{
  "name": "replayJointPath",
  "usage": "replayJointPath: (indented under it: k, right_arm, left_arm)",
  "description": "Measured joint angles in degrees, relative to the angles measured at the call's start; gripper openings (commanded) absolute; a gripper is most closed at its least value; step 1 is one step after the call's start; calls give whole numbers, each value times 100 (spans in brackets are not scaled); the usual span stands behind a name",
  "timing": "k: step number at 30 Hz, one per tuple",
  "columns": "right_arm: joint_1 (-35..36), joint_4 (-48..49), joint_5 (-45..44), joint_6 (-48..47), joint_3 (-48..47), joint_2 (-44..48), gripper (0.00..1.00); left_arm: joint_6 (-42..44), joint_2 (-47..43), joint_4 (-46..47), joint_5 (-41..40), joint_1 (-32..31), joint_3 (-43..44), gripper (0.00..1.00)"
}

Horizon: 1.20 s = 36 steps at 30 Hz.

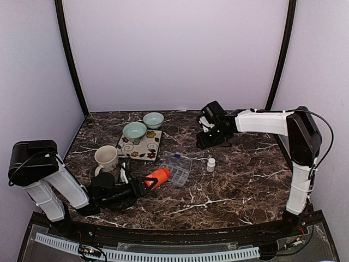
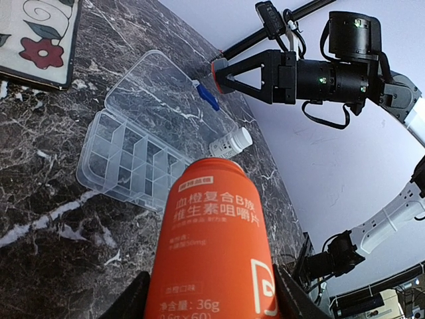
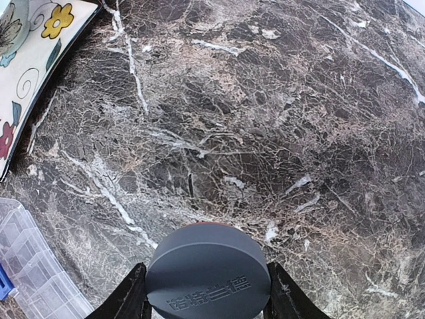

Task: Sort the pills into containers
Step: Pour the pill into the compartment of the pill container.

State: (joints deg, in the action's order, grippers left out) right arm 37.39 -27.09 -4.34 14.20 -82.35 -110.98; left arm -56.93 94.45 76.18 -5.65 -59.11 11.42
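Observation:
My left gripper (image 2: pixel 212 296) is shut on an orange bottle (image 2: pixel 212 246), which lies low and points its open end at the containers (image 2: pixel 129 156), the cells of a clear organiser box (image 1: pixel 177 168) with its lid folded back. My right gripper (image 3: pixel 207 292) is shut on a round grey cap (image 3: pixel 208 276) with an orange underside, held above bare marble to the right of the box. From the left wrist view that right gripper (image 2: pixel 222 73) hangs beyond the box. No pills show in any view.
A small white bottle (image 1: pixel 211 164) stands just right of the organiser. A cream mug (image 1: pixel 106 157) sits by my left arm. Behind it, a flowered tile (image 1: pixel 143 146) carries one pale green bowl (image 1: pixel 134 131), with another bowl (image 1: pixel 154 119) further back. Walls close in the dark marble table (image 1: pixel 234 185).

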Motion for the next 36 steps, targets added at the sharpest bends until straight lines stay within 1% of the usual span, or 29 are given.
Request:
replayJointPath:
  k: [9,23,36]
  right_arm:
    - [0,20,0,11,52,0,31]
    - [-2,35,4,72,85,0,31]
    - [-42,55,31,94,116,2,31]
  left_arm:
    - [2,0,-173,0,0,179,2]
    - [11,-2,-885,2,0,393,2]
    - [20,-2,-994,2,2,442,2]
